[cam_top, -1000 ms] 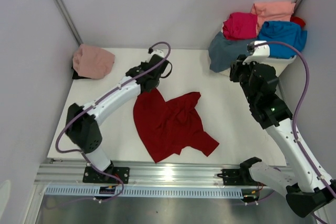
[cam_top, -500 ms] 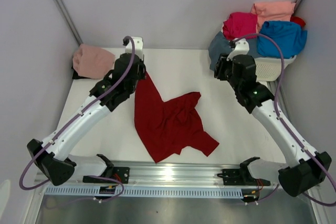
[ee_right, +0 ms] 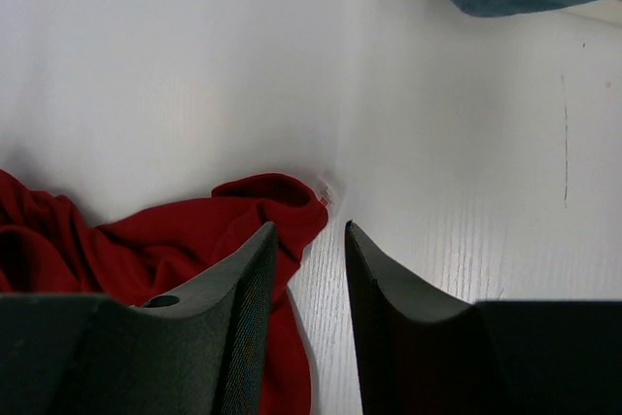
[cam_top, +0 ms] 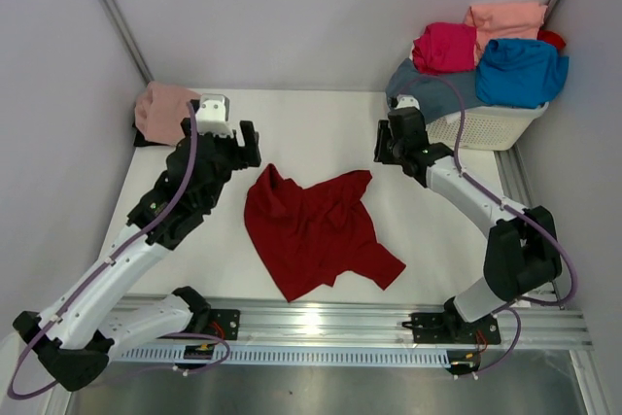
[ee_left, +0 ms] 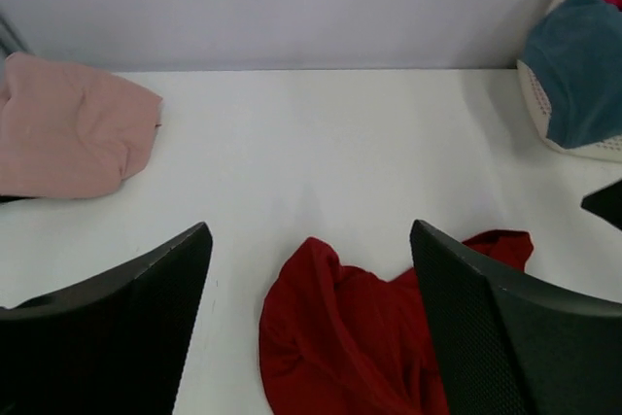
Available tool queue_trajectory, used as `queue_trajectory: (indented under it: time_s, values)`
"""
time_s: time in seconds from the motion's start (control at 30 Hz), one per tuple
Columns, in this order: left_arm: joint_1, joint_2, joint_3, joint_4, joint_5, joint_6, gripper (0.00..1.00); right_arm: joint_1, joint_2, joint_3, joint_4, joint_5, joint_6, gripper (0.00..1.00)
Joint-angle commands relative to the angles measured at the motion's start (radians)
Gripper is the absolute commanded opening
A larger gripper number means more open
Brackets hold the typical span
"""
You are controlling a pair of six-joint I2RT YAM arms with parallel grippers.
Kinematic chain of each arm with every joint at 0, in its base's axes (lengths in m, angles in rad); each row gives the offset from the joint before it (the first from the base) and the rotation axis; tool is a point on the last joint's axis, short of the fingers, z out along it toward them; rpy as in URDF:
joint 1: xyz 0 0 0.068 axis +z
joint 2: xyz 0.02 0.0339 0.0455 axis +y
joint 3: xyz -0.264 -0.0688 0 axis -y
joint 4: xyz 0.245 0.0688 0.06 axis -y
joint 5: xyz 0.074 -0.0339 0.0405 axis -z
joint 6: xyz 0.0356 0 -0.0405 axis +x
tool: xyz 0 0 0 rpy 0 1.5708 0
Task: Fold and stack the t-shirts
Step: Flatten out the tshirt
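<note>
The dark red t-shirt [cam_top: 316, 230] lies crumpled on the white table [cam_top: 321, 123]. My left gripper [cam_top: 245, 146] hovers just beyond the shirt's upper left fold and is open wide. In the left wrist view the red t-shirt [ee_left: 360, 347] lies loose below the left gripper [ee_left: 311, 230], untouched by either finger. My right gripper [cam_top: 384, 148] is low over the table near the shirt's upper right corner. In the right wrist view the right gripper [ee_right: 309, 230] is open a little, with bare table and the red t-shirt's edge in the gap and the rest of the shirt [ee_right: 146, 240] to its left.
A folded dusty pink t-shirt [cam_top: 170, 112] lies at the back left corner. At the back right, a white basket [cam_top: 491, 128] holds magenta [cam_top: 444, 46], salmon [cam_top: 505, 18], bright blue [cam_top: 522, 70] and slate grey-blue [cam_top: 418, 85] t-shirts. Walls close in on both sides.
The left gripper opened and let go of the red shirt's lifted corner, which dropped onto the table. The right arm swung from the basket down towards the shirt's upper right corner.
</note>
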Motion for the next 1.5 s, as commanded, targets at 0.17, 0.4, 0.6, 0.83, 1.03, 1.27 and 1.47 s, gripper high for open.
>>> queue_trajectory:
  time_s: [0.17,0.4,0.6,0.83,1.03,1.27,1.47]
  values:
    - [-0.001,-0.03,-0.027,-0.094,0.063,-0.219,0.85,0.018,0.051,0.028,0.024,-0.007,0.045,0.37]
    - [-0.071,0.155,-0.122,-0.045,0.496,-0.312,0.68,0.024,0.093,0.011,0.032,-0.008,0.067,0.37]
    - [-0.11,0.441,-0.105,-0.01,0.596,-0.302,0.74,0.03,0.162,-0.001,0.072,-0.061,0.094,0.36]
    - [-0.11,0.772,0.093,-0.103,0.619,-0.312,0.8,0.03,0.231,-0.027,0.139,-0.13,0.096,0.36]
    - [-0.113,0.911,0.163,-0.189,0.628,-0.302,0.7,0.032,0.278,-0.024,0.164,-0.211,0.094,0.24]
    - [-0.113,0.955,0.173,-0.235,0.629,-0.297,0.35,0.03,0.327,-0.006,0.167,-0.248,0.094,0.03]
    - [-0.116,0.918,0.166,-0.281,0.614,-0.305,0.01,0.032,0.328,0.023,0.143,-0.187,0.076,0.0]
